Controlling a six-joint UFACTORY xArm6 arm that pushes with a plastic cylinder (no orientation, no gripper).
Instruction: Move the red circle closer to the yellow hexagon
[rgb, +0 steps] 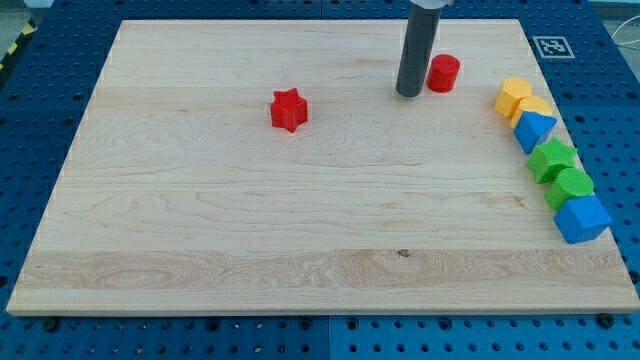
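Observation:
The red circle (444, 73) sits near the view's top, right of centre. My tip (409, 93) stands just left of it, almost touching its left side. The yellow hexagon (514, 95) lies to the right of the red circle, at the top of a row of blocks along the board's right edge. A gap of bare board separates the red circle from the yellow hexagon.
A red star (288, 109) lies left of centre. Below the yellow hexagon run a second yellow block (533, 106), a blue triangle-like block (534, 129), two green blocks (552, 159) (572, 186) and a blue block (582, 218). The wooden board (250, 230) ends just right of the row.

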